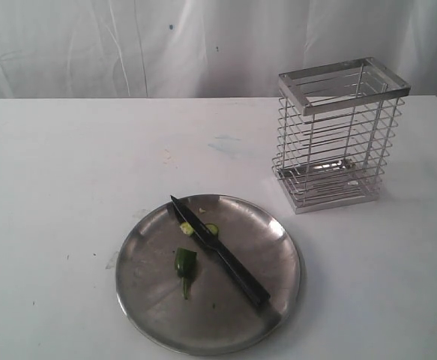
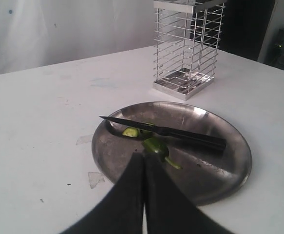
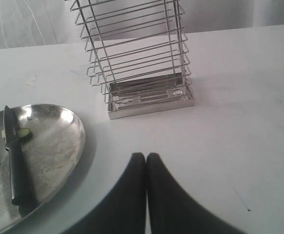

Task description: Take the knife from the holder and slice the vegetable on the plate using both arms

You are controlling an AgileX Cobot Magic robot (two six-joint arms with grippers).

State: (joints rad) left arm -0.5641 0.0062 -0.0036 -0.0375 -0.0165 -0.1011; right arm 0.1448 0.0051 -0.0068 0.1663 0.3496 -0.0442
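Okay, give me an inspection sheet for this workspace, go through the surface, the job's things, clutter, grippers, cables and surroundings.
Surface: white table, flat, with a few faint marks.
Job's things: knife lies flat across the plate, held by no gripper; holder stands upright beyond the plate, empty; vegetable lies on the plate beside the blade, with small cut pieces near the knife's tip end.
Clutter: pale bluish smudge on the table; nothing else seen.
Grippers: left gripper shut, empty; right gripper shut, empty, over bare table.
Cables: nothing seen.
Surroundings: white cloth backdrop behind the table.
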